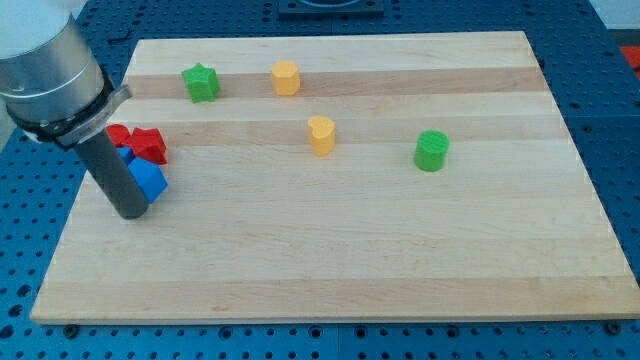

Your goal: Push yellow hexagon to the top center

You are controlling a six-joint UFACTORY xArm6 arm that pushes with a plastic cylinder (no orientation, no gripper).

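Sitting yellow hexagon [286, 77] upper center, my tip [131, 212] far lower-left.

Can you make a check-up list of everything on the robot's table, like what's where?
Surface: wooden board, flat, lying on a blue perforated base.
Job's things: yellow hexagon near the view's top, a little left of centre, apart from the other blocks.
Clutter: green star left of the hexagon; yellow heart-like block mid-board; green cylinder towards the view's right; red blocks and two blue blocks bunched at the view's left.
Claw: none; my tip sits at the view's left, right against a blue block, far from the hexagon.
Cables: nothing seen.
Surroundings: only the blue base is clear.
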